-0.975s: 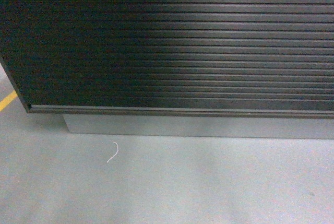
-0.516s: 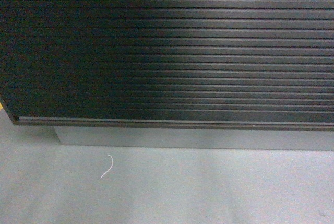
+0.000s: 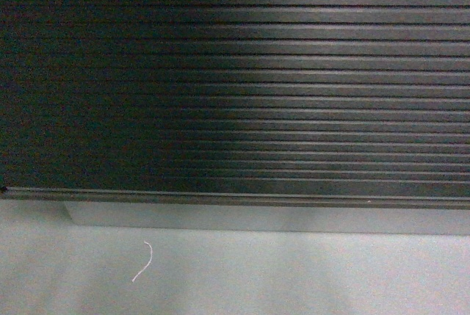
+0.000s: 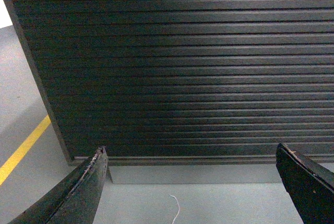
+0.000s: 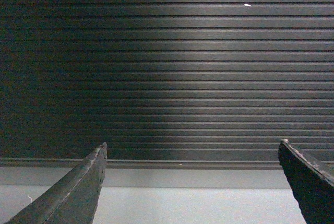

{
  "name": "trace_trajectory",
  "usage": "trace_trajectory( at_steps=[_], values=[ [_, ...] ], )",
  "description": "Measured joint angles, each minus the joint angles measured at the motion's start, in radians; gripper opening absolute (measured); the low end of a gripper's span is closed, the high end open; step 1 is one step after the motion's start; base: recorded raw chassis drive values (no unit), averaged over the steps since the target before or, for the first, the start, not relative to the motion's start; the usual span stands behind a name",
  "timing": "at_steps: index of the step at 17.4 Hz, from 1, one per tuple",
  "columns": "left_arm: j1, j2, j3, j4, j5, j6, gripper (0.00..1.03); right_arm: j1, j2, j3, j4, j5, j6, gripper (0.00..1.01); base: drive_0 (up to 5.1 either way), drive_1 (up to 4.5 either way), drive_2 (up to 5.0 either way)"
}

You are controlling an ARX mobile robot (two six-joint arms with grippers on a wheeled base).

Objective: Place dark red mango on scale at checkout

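Straight ahead in the head view, the checkout (image 3: 235,80): only its dark, horizontally ribbed front panel, filling most of the frame. Its lower edge runs along a pale plinth (image 3: 264,218); grey floor (image 3: 308,278) below. A thin white thread (image 3: 143,262) lies curled on the floor near the panel's lower left corner. Top of the checkout not visible, so no scale and no dark red mango to locate.

Left wrist view: my left jaws (image 4: 193,182) are spread wide, released, nothing between the two dark fingers (image 4: 78,192). Ribbed panel beyond, its left edge showing. A yellow line (image 4: 23,148) crosses the floor at left. The thread lies below the panel's lower edge.

Right wrist view: my right jaws (image 5: 193,182) likewise wide apart and empty. Ribbed panel fills the view; plinth strip and floor beneath. A small white speck (image 5: 247,5) sits on an upper rib.
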Motion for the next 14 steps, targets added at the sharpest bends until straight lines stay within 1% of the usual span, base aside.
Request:
trace_trajectory(
  at_steps=[14],
  values=[
    [0.000, 0.000, 0.000, 0.000, 0.000, 0.000, 0.98, 0.000, 0.000, 0.000, -0.001, 0.000, 0.000, 0.98, -0.1, 2.06, -2.3]
  ],
)
